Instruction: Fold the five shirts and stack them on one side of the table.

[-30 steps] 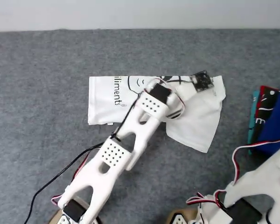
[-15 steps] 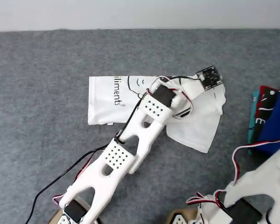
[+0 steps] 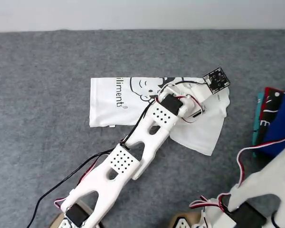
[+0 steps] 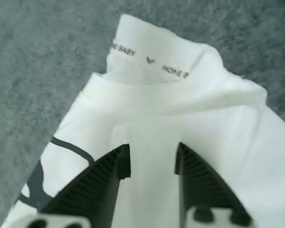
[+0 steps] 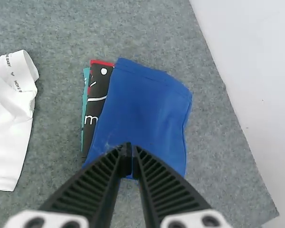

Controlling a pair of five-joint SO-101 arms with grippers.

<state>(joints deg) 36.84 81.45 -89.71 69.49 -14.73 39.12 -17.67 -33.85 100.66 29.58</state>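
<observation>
White fabric is showing between the spread jaws of the left end effector (image 4: 152, 159), which is sitting low over the white shirt (image 4: 204, 118) just behind its collar (image 4: 152, 61); I am not able to tell whether it is touching the cloth. The shirt is lying near the middle of the grey worktop (image 3: 42, 66) in a long band. Its printed half is running off to the left and its collar end is sagging, skewed and rumpled, to the right.

I am taking the step in hand to be a grip on that collar end, so it can be folded across the print. Doing it well is going to mean closing on every layer at once near the collar, lifting only enough to clear the cloth below, and laying the flap down square rather than dragging the whole shirt along.

The right end effector (image 5: 131, 151) is hanging with its jaws drawn together on nothing, above the blue shirt (image 5: 147, 109) topping the stack (image 5: 92, 109) at the worktop's right side, near the collar end.
</observation>
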